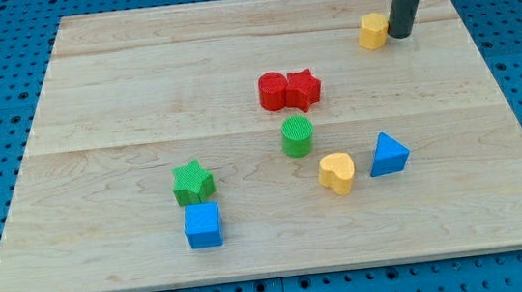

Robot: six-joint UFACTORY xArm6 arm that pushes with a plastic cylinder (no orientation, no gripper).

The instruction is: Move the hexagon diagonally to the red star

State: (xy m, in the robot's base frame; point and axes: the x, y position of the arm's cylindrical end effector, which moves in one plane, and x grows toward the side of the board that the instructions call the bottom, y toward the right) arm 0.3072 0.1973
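A yellow hexagon point(373, 30) lies near the view's top right of the wooden board. My tip point(400, 34) stands right against the hexagon's right side. The red star point(304, 89) lies near the board's middle, down and to the left of the hexagon. A red round block point(274, 91) touches the star's left side.
A green cylinder point(297, 135) stands just below the red star. A yellow heart point(338, 172) and a blue triangle point(388, 154) lie lower right of it. A green star point(192, 182) and a blue cube point(202, 225) lie at lower left. The board point(92, 105) rests on a blue pegboard.
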